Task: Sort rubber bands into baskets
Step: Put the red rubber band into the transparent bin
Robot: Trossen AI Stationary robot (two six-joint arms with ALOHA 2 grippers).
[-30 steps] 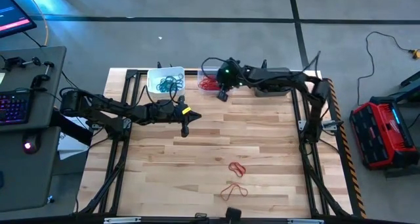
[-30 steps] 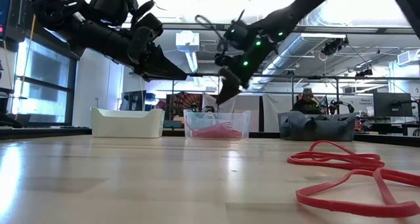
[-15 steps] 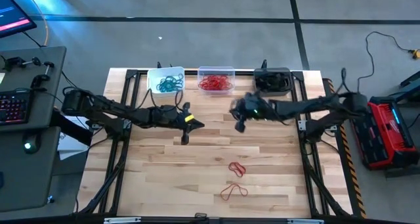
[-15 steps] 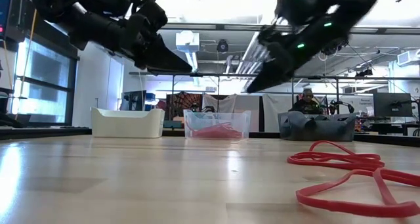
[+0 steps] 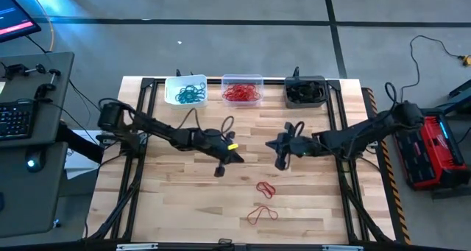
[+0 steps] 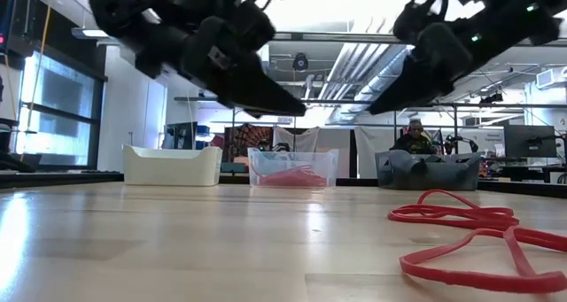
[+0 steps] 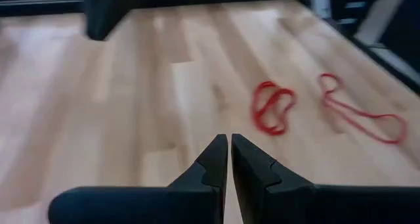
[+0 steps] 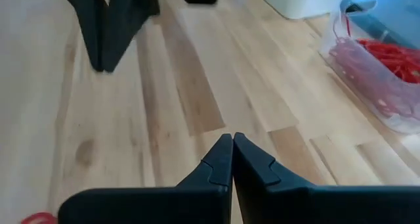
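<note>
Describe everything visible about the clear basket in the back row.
The clear rectangular plastic basket stands upright at the table's far edge, in the middle between the white basket and the dark grey basket. Its see-through walls show a bunch of red rubber bands lying inside. It looks separate from its neighbours, and neither gripper is near it.
</note>
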